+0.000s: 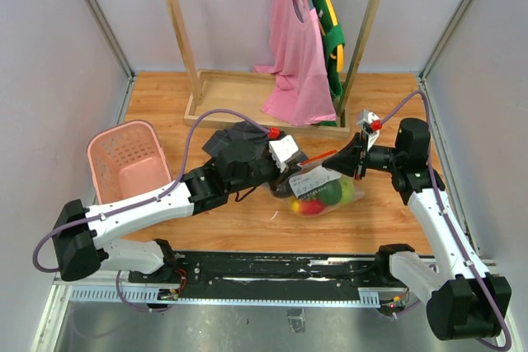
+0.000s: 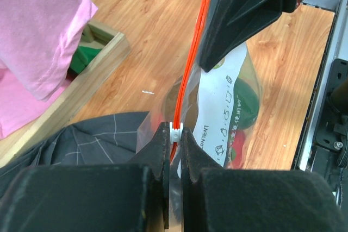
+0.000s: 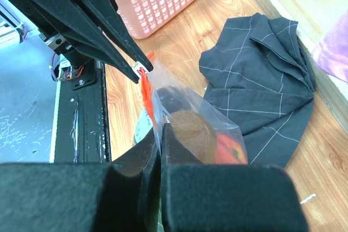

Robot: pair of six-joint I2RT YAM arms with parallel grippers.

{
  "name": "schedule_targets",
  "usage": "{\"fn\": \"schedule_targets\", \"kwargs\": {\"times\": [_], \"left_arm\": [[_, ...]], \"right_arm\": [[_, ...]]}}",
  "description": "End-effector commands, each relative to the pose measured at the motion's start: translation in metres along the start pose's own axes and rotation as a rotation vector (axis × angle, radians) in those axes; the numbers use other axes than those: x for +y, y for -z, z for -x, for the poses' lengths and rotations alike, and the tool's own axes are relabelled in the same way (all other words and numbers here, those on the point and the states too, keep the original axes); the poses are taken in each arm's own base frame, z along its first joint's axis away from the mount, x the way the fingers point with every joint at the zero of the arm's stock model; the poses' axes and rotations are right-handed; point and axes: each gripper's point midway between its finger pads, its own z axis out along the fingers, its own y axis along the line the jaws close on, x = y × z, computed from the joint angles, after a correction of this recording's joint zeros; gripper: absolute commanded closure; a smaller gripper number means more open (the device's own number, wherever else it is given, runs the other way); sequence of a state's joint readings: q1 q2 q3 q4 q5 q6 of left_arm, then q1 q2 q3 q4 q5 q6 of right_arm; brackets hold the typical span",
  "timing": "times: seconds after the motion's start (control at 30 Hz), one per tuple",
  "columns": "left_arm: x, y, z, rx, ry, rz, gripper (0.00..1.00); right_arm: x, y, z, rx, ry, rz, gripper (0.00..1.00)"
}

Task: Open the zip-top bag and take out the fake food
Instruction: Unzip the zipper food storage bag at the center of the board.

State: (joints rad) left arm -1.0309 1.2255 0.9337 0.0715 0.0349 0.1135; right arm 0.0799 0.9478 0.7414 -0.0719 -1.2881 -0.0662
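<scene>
The zip-top bag [image 1: 328, 183] hangs just above the wooden table between both grippers, its orange-red zip strip [image 2: 191, 66] stretched taut. My left gripper [image 2: 175, 131] is shut on the white slider [image 2: 176, 129] at one end of the strip. My right gripper [image 3: 161, 127] is shut on the bag's edge beside the strip's other end. In the top view the left gripper [image 1: 290, 157] and right gripper [image 1: 346, 160] face each other across the bag. The fake food [image 1: 318, 201] lies inside: a brown fruit [image 3: 191, 130], a red-orange one [image 3: 231, 149], and green and yellow ones.
A grey checked cloth [image 1: 233, 143] lies under the left arm. A pink slotted basket [image 1: 128, 162] stands at the left. A wooden clothes rack [image 1: 239, 92] with a pink garment [image 1: 297, 63] stands behind. A black rail [image 1: 280, 269] runs along the near edge.
</scene>
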Motion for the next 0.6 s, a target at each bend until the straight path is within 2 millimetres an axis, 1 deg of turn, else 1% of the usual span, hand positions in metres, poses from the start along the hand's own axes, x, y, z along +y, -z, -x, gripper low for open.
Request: {"fn": "schedule_targets", "kwargs": {"times": [0.0,0.57], "left_arm": [[0.011,0.009,0.0,-0.005,0.0,0.043,1.0],[0.015,0.015,-0.015,0.023,0.009,0.056,1.0]], "right_arm": [[-0.002,0.005,0.018,-0.028,0.057,-0.017,0.99],[-0.004,0.006,0.018,-0.029,0.054,-0.024,0.99]]}}
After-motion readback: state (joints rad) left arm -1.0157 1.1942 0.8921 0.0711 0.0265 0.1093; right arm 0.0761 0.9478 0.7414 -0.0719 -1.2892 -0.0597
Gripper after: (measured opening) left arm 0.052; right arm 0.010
